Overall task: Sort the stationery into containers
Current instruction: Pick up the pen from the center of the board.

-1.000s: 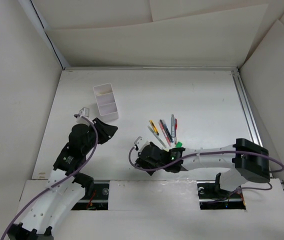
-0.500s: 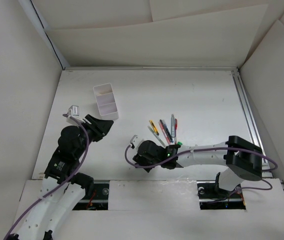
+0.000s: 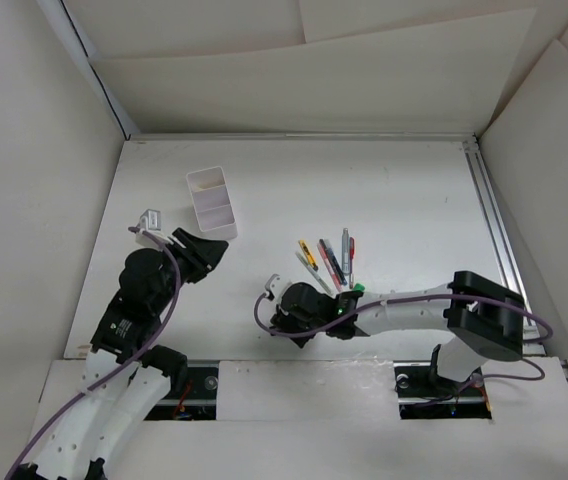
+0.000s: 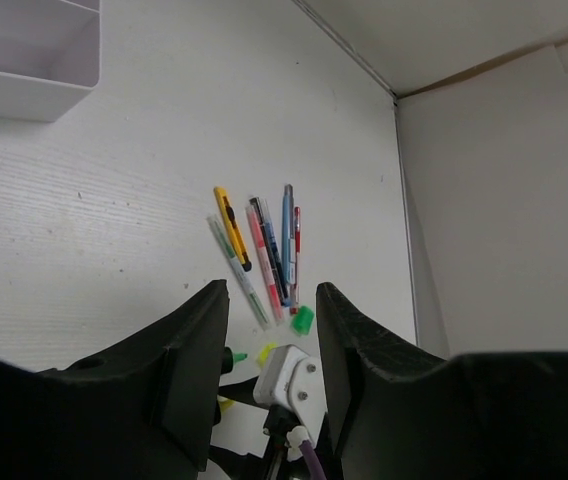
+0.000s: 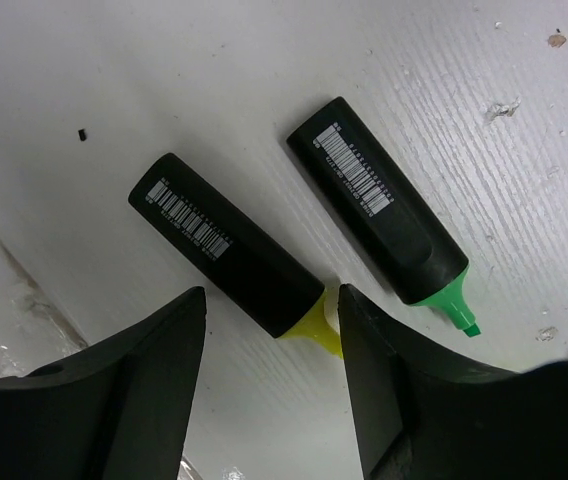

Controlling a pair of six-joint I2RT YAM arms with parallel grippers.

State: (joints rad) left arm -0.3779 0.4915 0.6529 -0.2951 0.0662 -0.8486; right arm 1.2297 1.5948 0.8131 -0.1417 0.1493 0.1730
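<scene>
The white three-compartment box (image 3: pixel 212 203) stands at the back left; its corner shows in the left wrist view (image 4: pixel 24 60). Several thin pens (image 3: pixel 329 260) lie fanned mid-table, also in the left wrist view (image 4: pixel 259 250), with a green cap (image 4: pixel 303 320) and a yellow cap (image 4: pixel 267 353) beside them. Two black highlighters lie side by side under my right gripper: one yellow-tipped (image 5: pixel 229 245), one green-tipped (image 5: pixel 379 200). My right gripper (image 5: pixel 269 300) is open, its fingers either side of the yellow tip, low over the table (image 3: pixel 292 322). My left gripper (image 3: pixel 209 255) is open and empty (image 4: pixel 272 290), raised near the box.
The right arm's white wrist camera and purple cable (image 4: pixel 289 375) show between my left fingers. A metal rail (image 3: pixel 492 215) runs along the table's right edge. White walls close the back and sides.
My left arm has drawn back to the left and risen, gripper still open. My right gripper has shifted slightly left over the highlighters.
</scene>
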